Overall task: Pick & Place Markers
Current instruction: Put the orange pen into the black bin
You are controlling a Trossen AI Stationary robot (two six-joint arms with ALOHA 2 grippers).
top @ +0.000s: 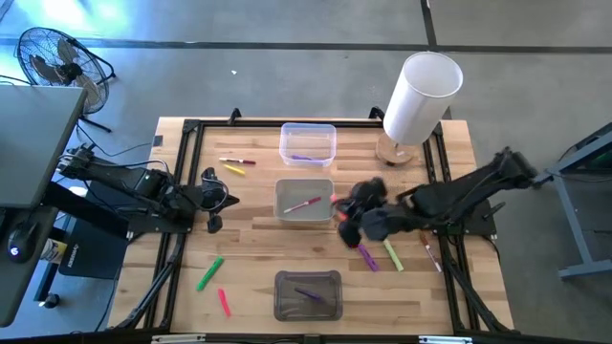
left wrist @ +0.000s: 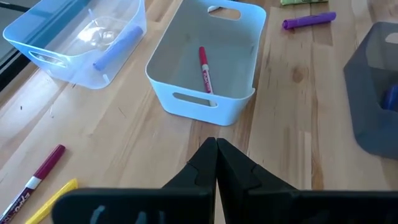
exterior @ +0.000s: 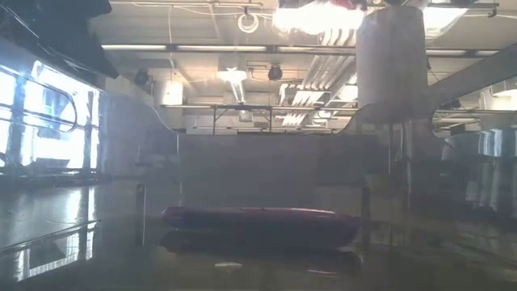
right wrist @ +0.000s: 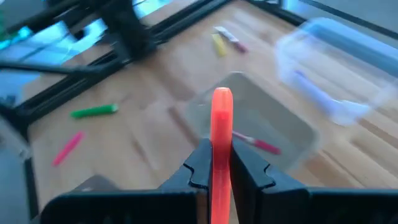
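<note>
Clamped upright between the right gripper's [right wrist: 221,163] dark fingers, an orange-red marker [right wrist: 221,124] fills the middle of the right wrist view, its rounded tip standing above the jaws; in the high view that gripper [top: 346,218] sits at the right edge of the middle bin [top: 287,214], a pale open-topped box holding one red marker [top: 304,204] that lies slanted on its floor. Over on the left side of the table [top: 258,258], the left gripper [left wrist: 216,163] has its two fingers pressed together with nothing between them, hanging over bare wood just short of the middle bin's handled wall; from above it shows at [top: 212,201]. Farther from the arms' bases stands a clear bin [top: 308,142] with a purple marker [top: 304,158] inside, and nearest the front edge a dark grey bin [top: 308,295] holds another purple one [top: 310,295]. Loose markers lie on the wood: a yellow one [top: 233,168] and a white-bodied red-capped one [top: 239,161] side by side near the clear bin, a green one [top: 209,273] and a pink one [top: 224,302] toward the front left, and a purple one [top: 368,258] beside a light green one [top: 393,255] under the right arm. A tall white cylinder [top: 421,96] stands at the far right corner
</note>
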